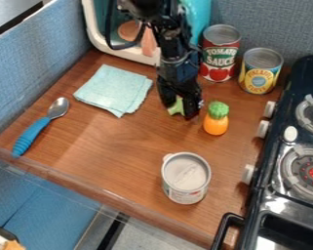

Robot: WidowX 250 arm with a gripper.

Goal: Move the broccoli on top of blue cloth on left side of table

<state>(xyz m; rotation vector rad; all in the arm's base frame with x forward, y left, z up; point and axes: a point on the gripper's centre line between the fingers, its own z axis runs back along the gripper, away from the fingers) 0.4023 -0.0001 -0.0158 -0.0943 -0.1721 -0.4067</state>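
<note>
The black gripper (181,108) hangs low over the wooden table, right of the cloth and just left of the small pineapple toy. A light green piece, the broccoli (176,107), shows at the gripper's lower end, partly covered by it. Whether it is held or resting on the table cannot be made out. The light blue cloth (113,90) lies flat at the upper left of the table, apart from the broccoli.
A blue-handled spoon (33,135) lies at the left. A closed can (185,177) stands near the front. Behind are a tomato sauce can (219,53) and a yellow can (260,71). The orange pineapple toy (216,118) is close by; a stove (282,195) borders the right.
</note>
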